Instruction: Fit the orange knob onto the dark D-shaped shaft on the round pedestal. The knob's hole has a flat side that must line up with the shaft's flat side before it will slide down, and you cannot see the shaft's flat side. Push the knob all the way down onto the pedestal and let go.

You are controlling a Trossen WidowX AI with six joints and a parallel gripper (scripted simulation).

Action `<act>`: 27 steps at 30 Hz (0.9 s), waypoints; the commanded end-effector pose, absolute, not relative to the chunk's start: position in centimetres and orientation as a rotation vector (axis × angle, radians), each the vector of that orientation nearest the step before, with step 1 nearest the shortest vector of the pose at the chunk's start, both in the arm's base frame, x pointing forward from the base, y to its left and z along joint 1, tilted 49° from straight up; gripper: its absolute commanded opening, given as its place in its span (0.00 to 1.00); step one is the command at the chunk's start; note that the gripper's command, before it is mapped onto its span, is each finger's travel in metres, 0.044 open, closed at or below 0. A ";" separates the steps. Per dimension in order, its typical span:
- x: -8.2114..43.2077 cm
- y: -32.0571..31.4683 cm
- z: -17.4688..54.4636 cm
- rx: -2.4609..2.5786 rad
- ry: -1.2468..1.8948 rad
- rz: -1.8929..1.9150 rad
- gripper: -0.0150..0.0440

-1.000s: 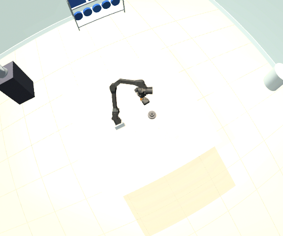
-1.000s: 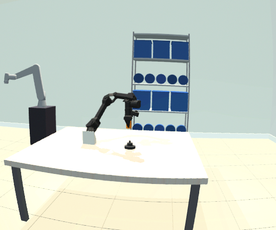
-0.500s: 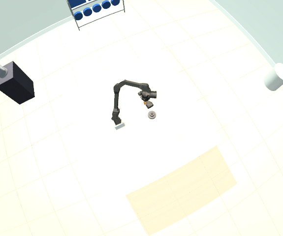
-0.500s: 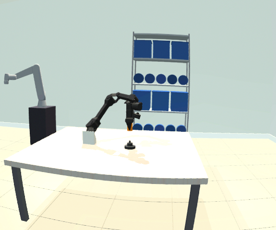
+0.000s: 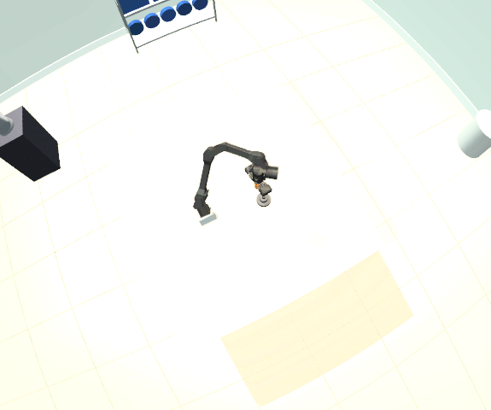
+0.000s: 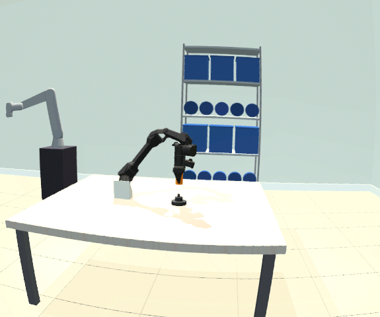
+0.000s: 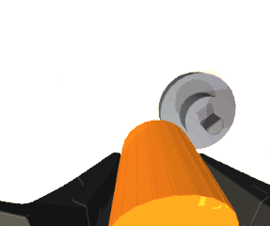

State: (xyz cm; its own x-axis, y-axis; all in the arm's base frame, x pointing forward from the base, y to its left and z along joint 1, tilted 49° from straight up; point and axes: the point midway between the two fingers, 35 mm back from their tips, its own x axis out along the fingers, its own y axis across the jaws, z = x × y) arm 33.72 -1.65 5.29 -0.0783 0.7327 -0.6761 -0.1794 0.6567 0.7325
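Observation:
The orange knob [image 5: 256,186] [image 6: 181,179] [image 7: 158,165] is upright between the fingers of my gripper [image 6: 178,180] [image 7: 157,160], which is shut on it. It hangs in the air clear of the round pedestal [image 5: 263,202] [image 6: 178,202] [image 7: 172,99], which stands on the table. In the exterior view the knob is above the pedestal with a gap. In the wrist view the pedestal lies beyond the knob's far end, up and to the right. The dark shaft [image 6: 178,195] [image 7: 213,123] stands bare on the pedestal's raised middle. The knob's hole is hidden underneath.
The arm's pale base block [image 5: 207,219] [image 6: 122,189] stands left of the pedestal on the white table [image 6: 142,243]. A shelf rack [image 6: 221,82] with blue bins, a second grey arm [image 6: 53,115] on a dark stand [image 6: 58,170] and a white cylinder [image 5: 476,137] are farther off.

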 end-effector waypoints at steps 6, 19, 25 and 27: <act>34.4 -3.1 2.8 0.473 1.450 0.820 0.25; 34.8 -3.9 0.1 0.461 1.441 0.844 0.25; 34.7 -2.8 -0.9 0.462 1.440 0.845 0.25; 34.6 -2.4 -1.3 0.462 1.440 0.845 0.25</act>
State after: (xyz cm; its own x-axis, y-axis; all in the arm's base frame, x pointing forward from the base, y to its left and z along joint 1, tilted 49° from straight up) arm 34.73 -3.02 -0.72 -0.0781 0.7359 -0.6726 -0.2312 0.6429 0.7302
